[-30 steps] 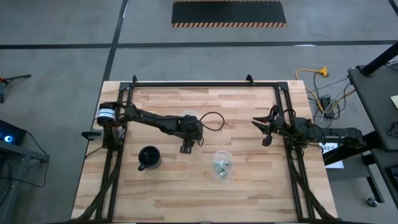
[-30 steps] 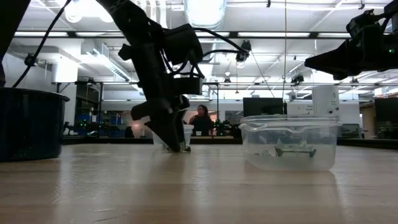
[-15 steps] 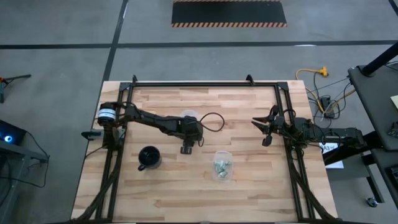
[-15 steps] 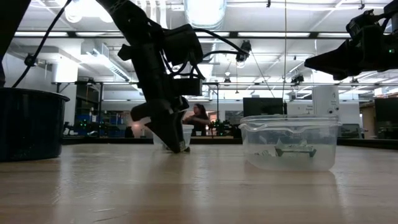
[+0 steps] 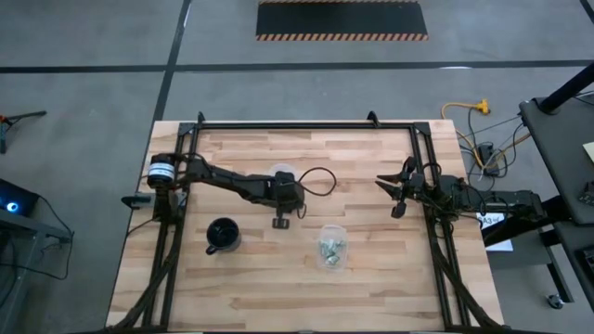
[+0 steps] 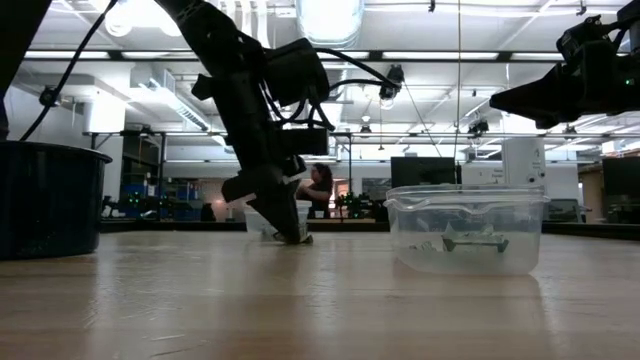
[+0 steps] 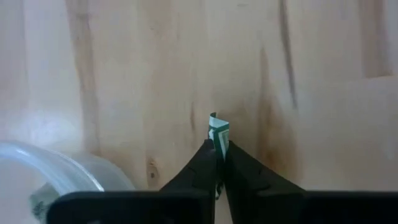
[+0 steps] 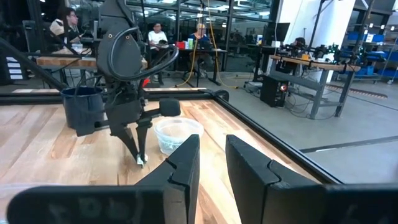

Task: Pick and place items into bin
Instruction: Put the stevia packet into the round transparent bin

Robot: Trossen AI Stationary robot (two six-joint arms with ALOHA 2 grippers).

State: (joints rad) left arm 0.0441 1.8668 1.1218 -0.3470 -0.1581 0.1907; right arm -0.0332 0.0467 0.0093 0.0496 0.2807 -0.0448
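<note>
A wooden table (image 5: 371, 278) is seen from above, framed by black rails. The left arm is stretched from the table's left edge toward its middle. The right arm is parked at the right edge, raised clear of the surface; its pincer (image 5: 388, 188) is held with a narrow gap between the fingers and with nothing in it. A black mug (image 5: 222, 236) stands toward the left edge. A clear plastic bin (image 5: 331, 247) sits near the middle, with several pale green items (image 5: 329, 246) inside. A smaller clear cup (image 5: 280, 172) stands just behind the left arm's wrist. The left pincer (image 7: 219, 152) is pointed down at the table top, clamped together on one small green-and-white piece (image 7: 219, 131).
</note>
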